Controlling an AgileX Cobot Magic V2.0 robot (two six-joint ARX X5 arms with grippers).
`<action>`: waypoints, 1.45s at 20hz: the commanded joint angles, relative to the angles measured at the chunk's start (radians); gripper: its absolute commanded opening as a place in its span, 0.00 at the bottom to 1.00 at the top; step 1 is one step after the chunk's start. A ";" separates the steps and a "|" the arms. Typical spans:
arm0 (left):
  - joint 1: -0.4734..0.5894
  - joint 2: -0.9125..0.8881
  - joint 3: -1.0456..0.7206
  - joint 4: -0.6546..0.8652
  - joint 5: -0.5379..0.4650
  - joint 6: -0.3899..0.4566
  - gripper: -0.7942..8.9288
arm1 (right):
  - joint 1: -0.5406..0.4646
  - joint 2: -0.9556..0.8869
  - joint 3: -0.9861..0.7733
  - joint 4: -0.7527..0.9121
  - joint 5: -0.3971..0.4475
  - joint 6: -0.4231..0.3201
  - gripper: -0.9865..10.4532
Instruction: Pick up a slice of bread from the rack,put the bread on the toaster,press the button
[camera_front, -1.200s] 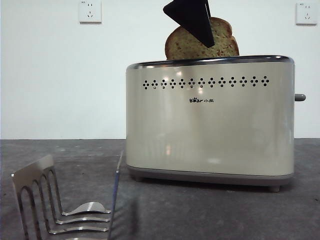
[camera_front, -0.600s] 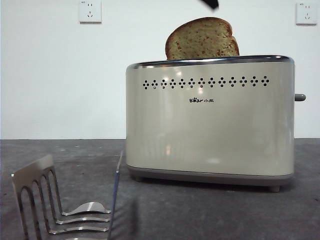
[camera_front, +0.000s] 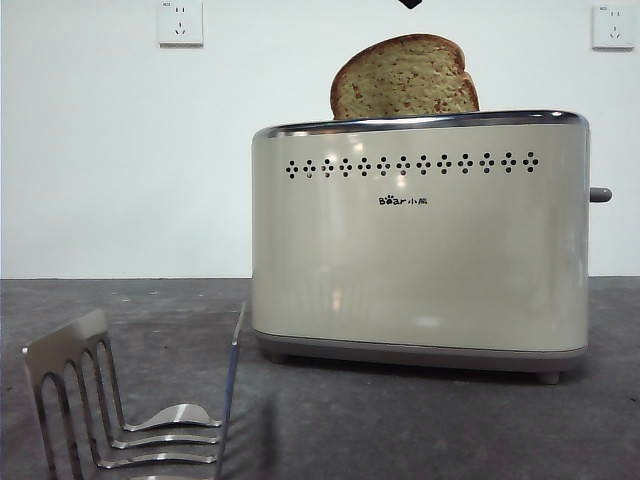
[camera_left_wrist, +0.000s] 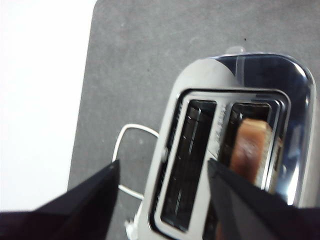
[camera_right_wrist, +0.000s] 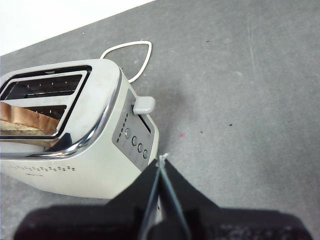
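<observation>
The slice of bread (camera_front: 404, 79) stands upright in one slot of the cream toaster (camera_front: 420, 240), its rounded top poking out; nothing holds it. In the left wrist view my left gripper (camera_left_wrist: 163, 166) hangs open above the toaster (camera_left_wrist: 200, 80), and the bread (camera_left_wrist: 250, 149) sits in the slot beside the empty one. Its black tip (camera_front: 410, 3) just shows at the front view's top edge. My right gripper (camera_right_wrist: 161, 160) is shut on nothing, close to the toaster's narrow side, where the grey button (camera_right_wrist: 144, 104) (camera_front: 599, 194) sticks out. The silver rack (camera_front: 120, 400) stands empty.
A white power cable (camera_right_wrist: 127, 50) (camera_left_wrist: 127, 136) loops on the grey table behind the toaster. Two white wall sockets (camera_front: 180, 22) (camera_front: 612, 26) sit on the back wall. Several small round knobs (camera_right_wrist: 135, 140) line the toaster's narrow side below the lever.
The black gripper that was at the bread's top has let go and risen almost out of the front view. The bread stays in the slot.
</observation>
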 joint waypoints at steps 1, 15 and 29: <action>0.001 -0.033 -0.003 -0.036 -0.066 -0.025 0.15 | 0.001 0.001 0.005 0.016 -0.003 -0.008 0.09; 0.026 -0.249 -0.003 -0.327 -0.134 -0.644 0.07 | -0.001 0.313 0.005 0.274 -0.158 -0.006 0.08; 0.143 -0.433 -0.005 -0.562 -0.025 -0.737 0.07 | -0.185 0.803 0.006 0.489 -0.657 -0.008 0.08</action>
